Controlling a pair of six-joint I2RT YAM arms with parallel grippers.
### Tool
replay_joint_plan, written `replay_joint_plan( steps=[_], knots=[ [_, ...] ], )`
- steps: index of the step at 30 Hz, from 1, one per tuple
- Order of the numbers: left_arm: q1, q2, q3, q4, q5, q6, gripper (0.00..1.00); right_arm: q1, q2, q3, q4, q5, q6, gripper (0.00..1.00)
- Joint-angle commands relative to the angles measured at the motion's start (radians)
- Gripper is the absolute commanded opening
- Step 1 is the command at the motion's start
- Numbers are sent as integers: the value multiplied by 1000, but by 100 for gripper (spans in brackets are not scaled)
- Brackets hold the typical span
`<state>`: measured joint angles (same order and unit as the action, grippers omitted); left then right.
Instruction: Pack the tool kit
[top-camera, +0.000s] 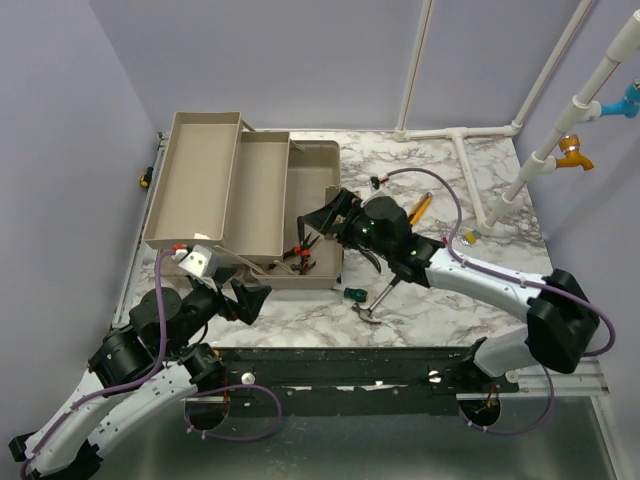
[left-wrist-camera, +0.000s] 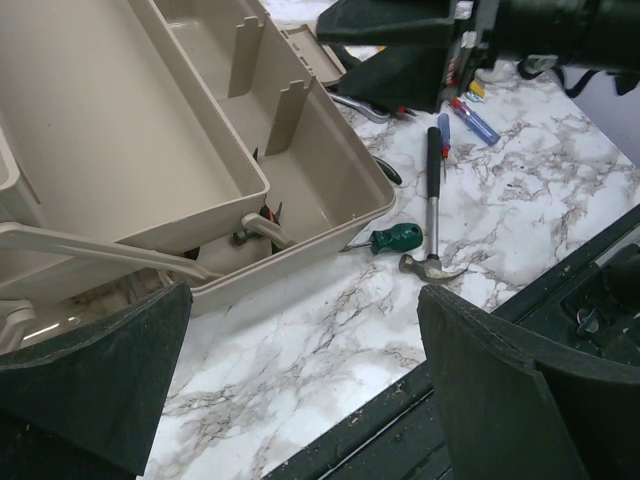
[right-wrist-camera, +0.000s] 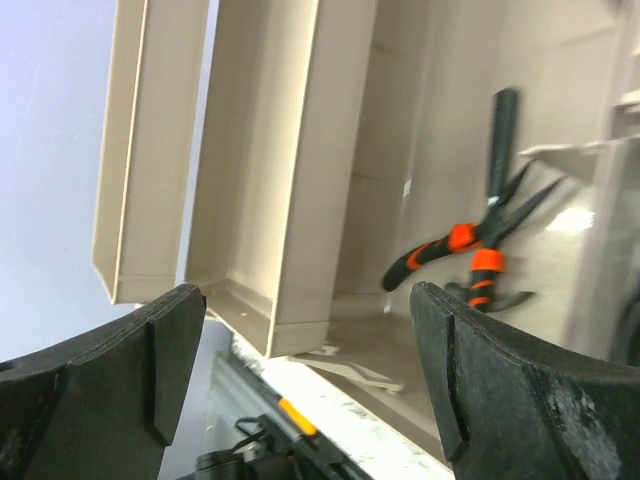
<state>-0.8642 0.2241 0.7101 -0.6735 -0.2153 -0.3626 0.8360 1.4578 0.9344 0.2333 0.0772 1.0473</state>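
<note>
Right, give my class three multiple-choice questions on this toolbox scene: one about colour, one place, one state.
1. What colour is the handle of the screwdriver beside the hammer? A green; B yellow; C white.
2. Where are the orange-handled pliers? A beside the hammer; B inside the toolbox; C on the screwdriver.
3. The right hand is: A open; B shut on the hammer; C shut on the pliers.
Answers: A, its handle is plainly green; B, they lie on the box floor; A, its fingers stand apart.
</note>
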Motion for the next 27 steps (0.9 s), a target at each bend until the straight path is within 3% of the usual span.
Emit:
replay_joint_plan(
  steps=[1,7,11,16,27],
  knots=[
    [-2,-9,-12,22,29,5,99,0,-131,38,-300,269,-176,91],
    [-3,9,-12,27,42,5,99,-1,-250,19,-751,612,-55,97],
    [-2,30,-9,24,54,5,99,-1,-265,-10,-923,668,20,100],
    [-2,37,-7,19,52,0,99,-4,-200,-46,-956,650,56,99],
    [-2,32,-6,7,62,-2,99,-32,15,-55,-893,626,180,81]
  ],
)
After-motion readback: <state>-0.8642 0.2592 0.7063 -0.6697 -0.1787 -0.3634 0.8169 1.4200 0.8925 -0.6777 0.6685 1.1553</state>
